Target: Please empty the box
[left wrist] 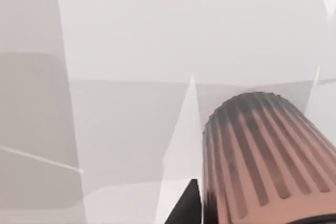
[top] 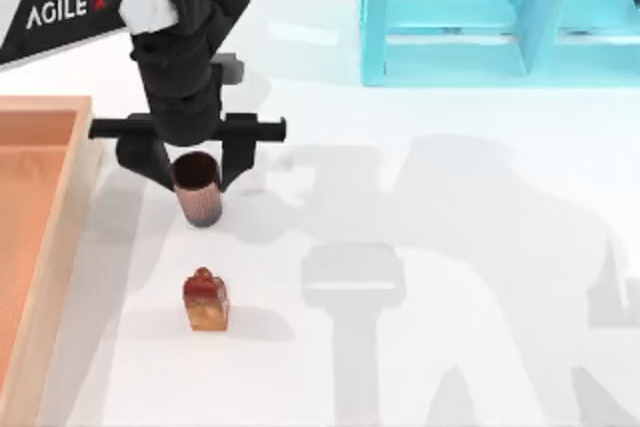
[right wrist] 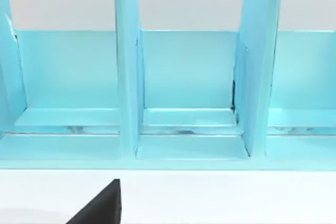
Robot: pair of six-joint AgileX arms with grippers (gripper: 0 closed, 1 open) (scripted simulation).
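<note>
The wooden box (top: 58,247) lies at the table's left edge, its visible orange-brown floor bare. Just right of it, my left gripper (top: 197,169) is shut on a brown ribbed cup (top: 198,192) and holds it above the white table. The same cup (left wrist: 262,156) looms close in the left wrist view, with a dark finger (left wrist: 190,205) beside it. A small red and orange block (top: 205,300) stands on the table nearer the front, below the cup. A dark part of my right gripper (right wrist: 102,208) faces the turquoise shelf in the right wrist view.
A turquoise shelf unit (top: 470,17) stands at the back right, with open compartments (right wrist: 186,77) split by upright dividers. The white table spreads open to the right of the cup, crossed by arm shadows.
</note>
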